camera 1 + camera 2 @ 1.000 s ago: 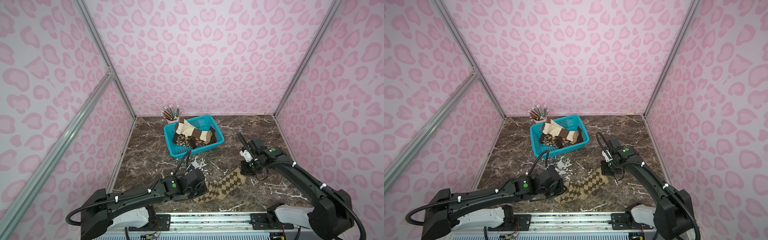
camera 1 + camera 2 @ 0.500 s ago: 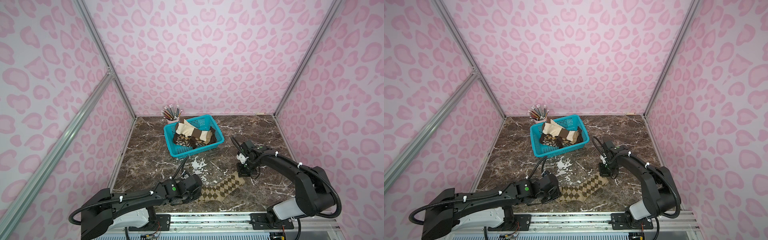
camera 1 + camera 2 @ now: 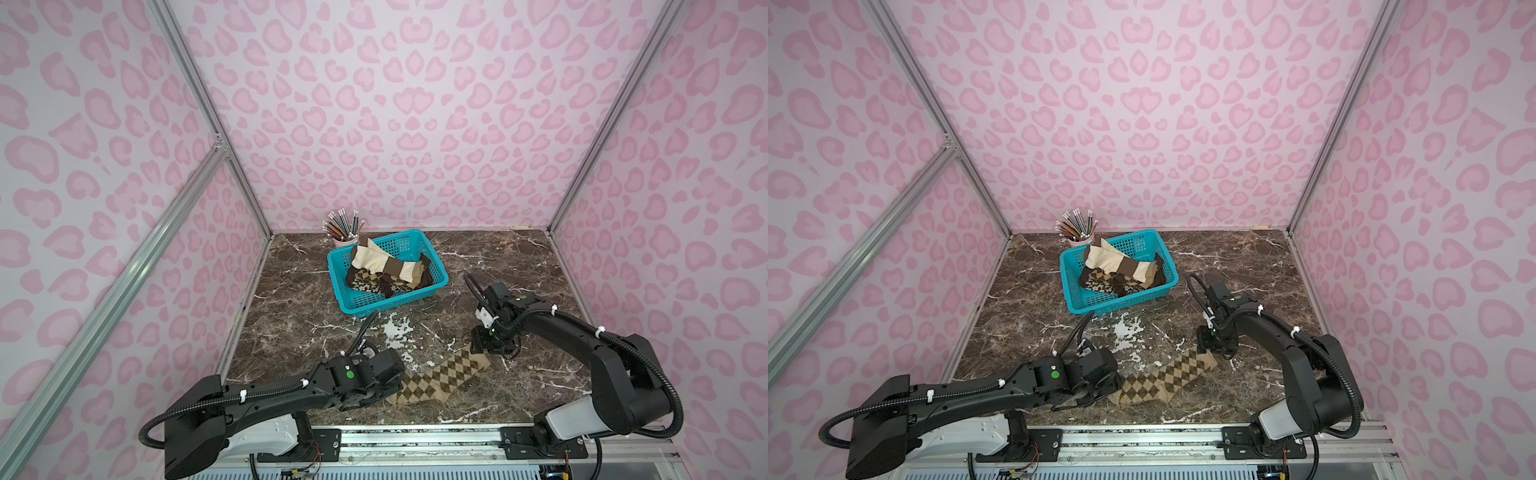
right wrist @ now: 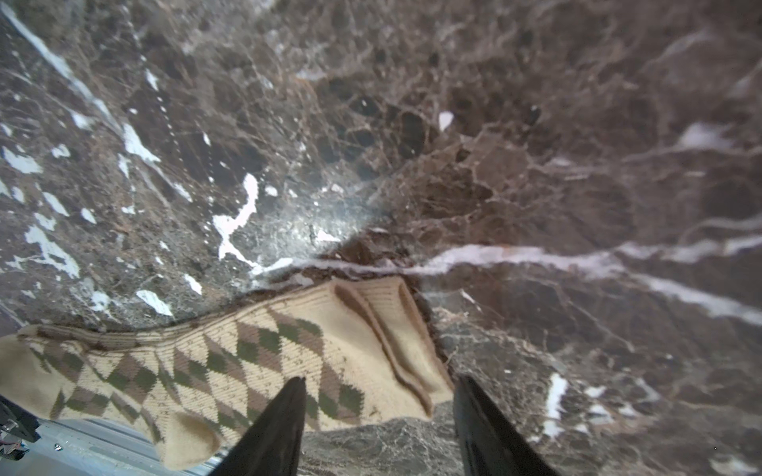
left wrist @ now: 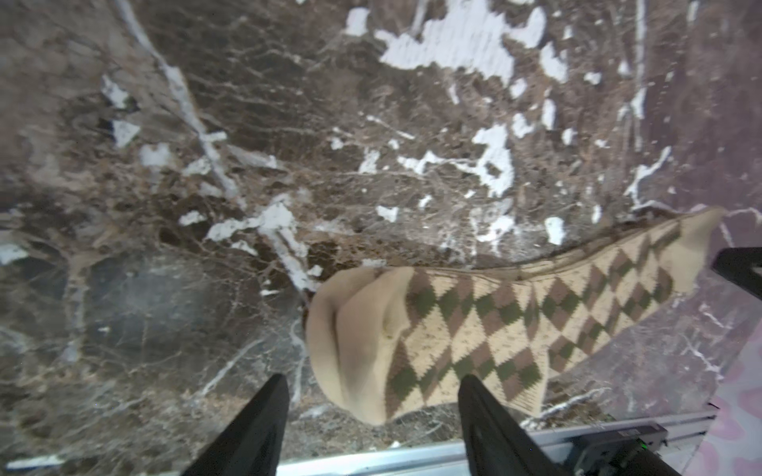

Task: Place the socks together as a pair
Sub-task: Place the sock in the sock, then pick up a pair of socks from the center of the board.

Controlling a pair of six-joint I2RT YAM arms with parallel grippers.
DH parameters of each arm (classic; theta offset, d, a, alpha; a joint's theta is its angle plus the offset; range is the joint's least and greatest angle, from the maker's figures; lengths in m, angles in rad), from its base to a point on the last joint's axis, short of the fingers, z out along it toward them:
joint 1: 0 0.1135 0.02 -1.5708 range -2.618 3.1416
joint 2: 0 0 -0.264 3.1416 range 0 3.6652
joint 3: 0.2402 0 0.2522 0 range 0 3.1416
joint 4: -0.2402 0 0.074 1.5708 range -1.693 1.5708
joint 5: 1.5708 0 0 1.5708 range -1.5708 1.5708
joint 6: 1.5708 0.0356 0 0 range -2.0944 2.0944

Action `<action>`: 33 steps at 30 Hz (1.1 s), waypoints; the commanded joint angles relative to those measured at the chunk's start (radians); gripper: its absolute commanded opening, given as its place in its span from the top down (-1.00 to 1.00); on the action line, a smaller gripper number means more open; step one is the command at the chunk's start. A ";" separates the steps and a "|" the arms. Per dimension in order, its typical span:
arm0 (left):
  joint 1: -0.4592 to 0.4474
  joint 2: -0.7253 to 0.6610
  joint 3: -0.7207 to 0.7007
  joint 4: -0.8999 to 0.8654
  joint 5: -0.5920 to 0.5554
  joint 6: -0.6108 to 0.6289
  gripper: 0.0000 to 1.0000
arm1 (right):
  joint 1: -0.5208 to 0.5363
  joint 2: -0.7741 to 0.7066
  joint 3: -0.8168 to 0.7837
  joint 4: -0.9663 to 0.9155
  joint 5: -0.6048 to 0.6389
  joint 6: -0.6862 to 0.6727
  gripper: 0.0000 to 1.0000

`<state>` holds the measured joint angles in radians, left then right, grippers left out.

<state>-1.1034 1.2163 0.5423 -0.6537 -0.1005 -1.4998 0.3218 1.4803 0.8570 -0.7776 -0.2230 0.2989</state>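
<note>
Down at the front of the marble tabletop (image 3: 291, 299), the olive-beige diamond-check sock (image 3: 440, 376) lies stretched out flat. It runs slantwise, with an arm at each end.

The left gripper (image 3: 390, 384) hovers low at the toe end. In the left wrist view its two dark fingers (image 5: 264, 420) stand spread wide. The plain beige toe sits on the table between them, and nothing is pinched.

The right gripper (image 3: 492, 347) is at the cuff end. In the right wrist view its fingers (image 4: 482, 420) are spread too, one on each side of the ribbed cuff and not closed on it. The cuff shows folded layers, and I cannot tell whether that is one sock or two stacked.

Further back sits the teal basket (image 3: 376, 301), well apart from the flat sock. More socks are heaped inside it. A cream ribbed sock with a brown band (image 3: 365, 257) lies on top, with darker patterned ones underneath.

Just behind the basket's far left corner stands a cup of pencils (image 3: 347, 239).
</note>
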 commanded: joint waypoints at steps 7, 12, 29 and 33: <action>0.001 0.138 -0.005 0.150 0.004 -0.002 -0.32 | -0.009 0.038 -0.058 0.078 0.000 0.018 -0.21; 0.001 0.221 0.013 0.153 0.024 0.027 0.17 | -0.010 0.058 -0.068 0.092 -0.008 0.022 0.20; 0.344 0.009 0.494 -0.153 -0.107 0.423 0.91 | -0.023 -0.097 0.340 0.002 -0.286 0.082 1.00; 0.546 0.120 0.726 -0.215 -0.109 0.651 0.91 | -0.001 -0.004 0.481 0.064 -0.333 0.128 1.00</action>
<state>-0.6392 1.2858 1.1698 -0.8047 -0.1844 -1.0676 0.3080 1.4311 1.2663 -0.7422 -0.4877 0.3843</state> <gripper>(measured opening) 0.088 0.096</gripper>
